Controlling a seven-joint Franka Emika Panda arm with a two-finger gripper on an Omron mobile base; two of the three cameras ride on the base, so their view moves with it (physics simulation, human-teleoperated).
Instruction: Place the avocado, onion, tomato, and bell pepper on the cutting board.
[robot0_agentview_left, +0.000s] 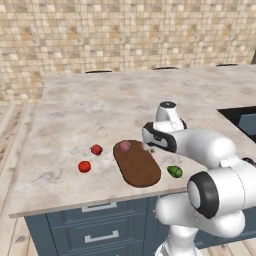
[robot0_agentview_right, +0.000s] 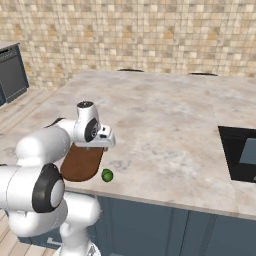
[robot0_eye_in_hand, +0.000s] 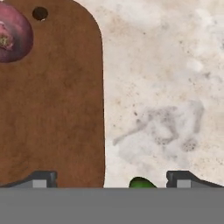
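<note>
A: Where do the task's things sit?

B: The cutting board (robot0_agentview_left: 137, 163) lies a little below the middle of the left base view, on the marble-patterned counter (robot0_agentview_left: 100, 107), near its front edge. The onion (robot0_agentview_left: 125, 146) rests on the board's far end; in the hand view it sits at the upper left, beside a small round hole in the board. The avocado (robot0_agentview_left: 174, 171) lies on the counter just beside the board's near end, apart from it, lower right of the frame's middle.

A: And the 2 red items?

B: Both are on the counter left of the board: 1 red item (robot0_agentview_left: 96, 149) near the board's far end, the other red item (robot0_agentview_left: 84, 166) further to the lower left. I cannot tell which is the tomato and which the pepper.

A: The gripper?

B: The gripper (robot0_eye_in_hand: 111, 178) hangs above the board's edge, its fingers spread wide with nothing between them. In the hand view 1 fingertip (robot0_eye_in_hand: 41, 178) is over the board, the other over bare counter, and the avocado's top peeks up at the bottom middle.

A: The surface and room?

B: A beige-grey counter over blue drawers (robot0_agentview_left: 95, 227), a tan tiled wall (robot0_agentview_left: 125, 30) behind. A dark sink (robot0_agentview_right: 239, 152) is sunk in at the right edge of the right base view. The arm's white links cover part of the board there.
</note>
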